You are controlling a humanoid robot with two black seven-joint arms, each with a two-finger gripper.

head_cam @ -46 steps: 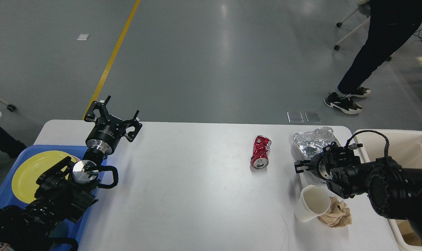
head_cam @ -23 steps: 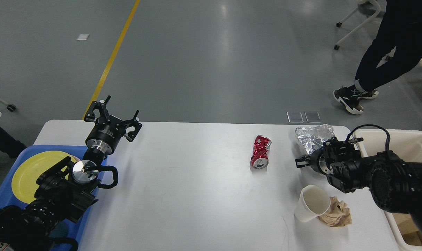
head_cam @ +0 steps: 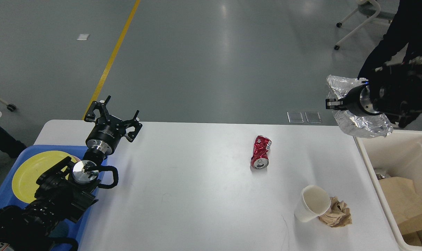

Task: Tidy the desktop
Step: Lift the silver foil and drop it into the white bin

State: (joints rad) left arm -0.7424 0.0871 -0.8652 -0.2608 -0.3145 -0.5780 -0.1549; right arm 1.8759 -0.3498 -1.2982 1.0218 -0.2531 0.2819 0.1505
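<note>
The white desktop [head_cam: 183, 181] fills the lower view. On it lie a crushed red can [head_cam: 260, 152], a white paper cup [head_cam: 312, 203] and a crumpled brown napkin [head_cam: 336, 212] beside the cup. My right gripper [head_cam: 331, 103] is raised above the table's far right corner, shut on a crumpled sheet of silver foil [head_cam: 361, 122] that hangs above the bin's far edge. My left gripper [head_cam: 112, 113] is open and empty above the table's far left edge.
A cream-white bin [head_cam: 378, 164] stands off the right edge, holding brown paper [head_cam: 404, 200]. A blue tray [head_cam: 92, 153] with a yellow plate [head_cam: 33, 167] sits at the left. A person in dark clothes [head_cam: 406, 31] stands at the far right near chair legs.
My right gripper has lifted the foil off the table, up and to the right, over toward the bin. The person has stepped to the right. The left arm has not moved.
</note>
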